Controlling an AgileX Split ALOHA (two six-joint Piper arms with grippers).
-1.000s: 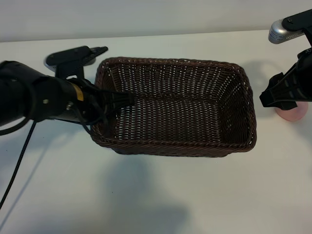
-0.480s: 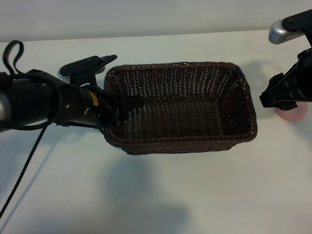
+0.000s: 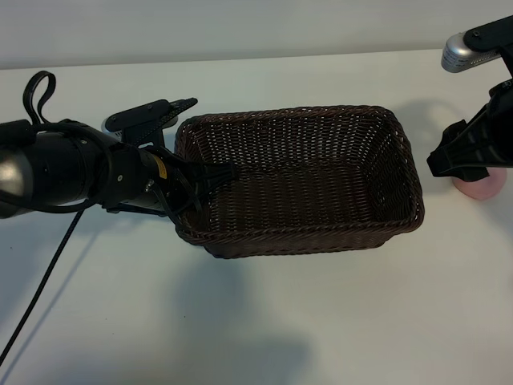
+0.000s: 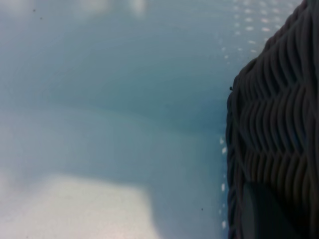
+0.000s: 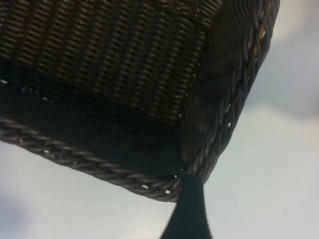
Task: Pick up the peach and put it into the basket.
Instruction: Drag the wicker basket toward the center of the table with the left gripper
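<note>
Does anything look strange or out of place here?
Yes: the left gripper is clamped on the basket wall, not the peach, which sits outside on the table beside the open right gripper.

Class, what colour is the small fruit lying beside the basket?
The peach is pale pink, seen best in the exterior view, partly hidden behind the right gripper.

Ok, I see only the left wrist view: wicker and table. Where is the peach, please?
Observer: The peach lies on the table, right of the basket, outside it.
Operator: Is the right hand near it?
Observer: Yes, the right hand hangs just over it, partly hiding it, and holds nothing.
Operator: And my left hand?
Observer: The left hand grips the basket's left rim.
</note>
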